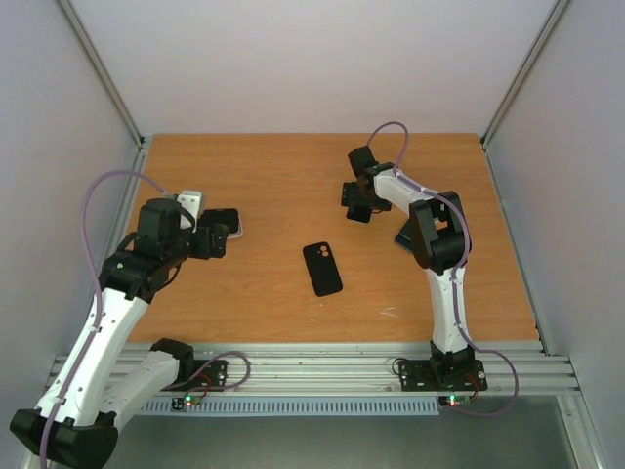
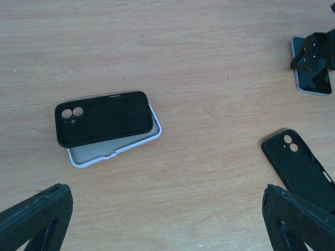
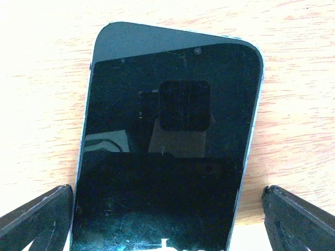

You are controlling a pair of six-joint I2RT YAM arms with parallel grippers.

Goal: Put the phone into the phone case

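Observation:
The phone lies flat on the wooden table with its dark screen up, and shows small at the top right of the left wrist view. My right gripper hovers open above it, one finger on each side of its near end, not touching; from above the gripper is at the right rear. A black phone case lies alone mid-table, camera holes facing up. My left gripper is open over bare wood, close to the stacked cases.
A second black case lies askew on a white-rimmed case at the table's left. Grey walls enclose the table on the left, back and right. An aluminium rail runs along the near edge.

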